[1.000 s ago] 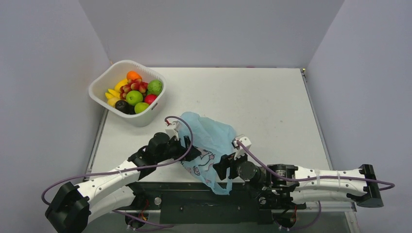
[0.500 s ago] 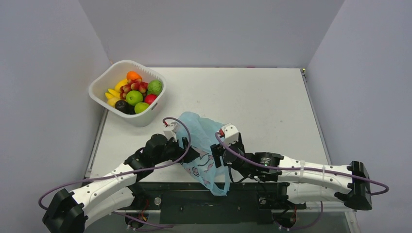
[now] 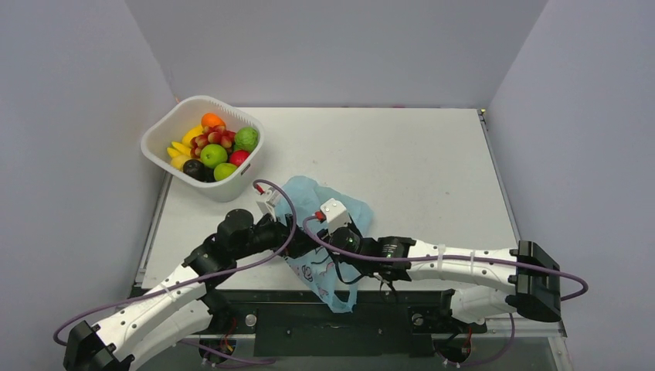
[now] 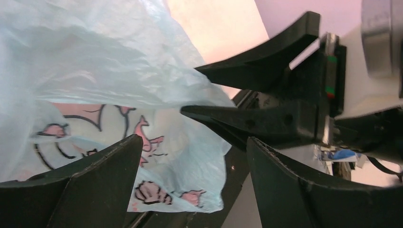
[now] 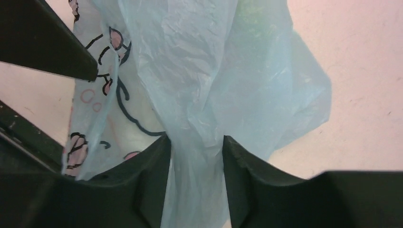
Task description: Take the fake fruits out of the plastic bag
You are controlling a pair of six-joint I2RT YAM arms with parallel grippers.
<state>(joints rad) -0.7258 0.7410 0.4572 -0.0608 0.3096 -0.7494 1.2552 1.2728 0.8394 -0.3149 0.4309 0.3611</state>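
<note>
The light-blue plastic bag (image 3: 337, 210) with dark and pink drawings lies crumpled at the table's near edge and hangs over it. My left gripper (image 3: 298, 241) is open at the bag's left side, and the printed film (image 4: 157, 156) hangs beyond its spread fingers (image 4: 194, 140). My right gripper (image 3: 324, 246) is over the bag, closing, with a bunched fold of film (image 5: 195, 156) between its fingers. A faint green patch (image 5: 252, 21) shows through the film. An orange (image 3: 212, 120), a red grape bunch (image 3: 212, 138) and a dark round fruit (image 3: 193, 168) lie in the white basket (image 3: 232, 191).
The basket stands at the back left and also holds green apples (image 3: 213, 155), a red fruit (image 3: 239, 157) and yellow bananas (image 3: 181, 147). My right gripper's fingers (image 4: 256, 118) show close in the left wrist view. A dark rail (image 3: 270, 305) runs under the table's near edge.
My right arm has swung left and forward, and its gripper now sits over the bag next to the left gripper. My left arm has risen a little. The bag has bunched up.
</note>
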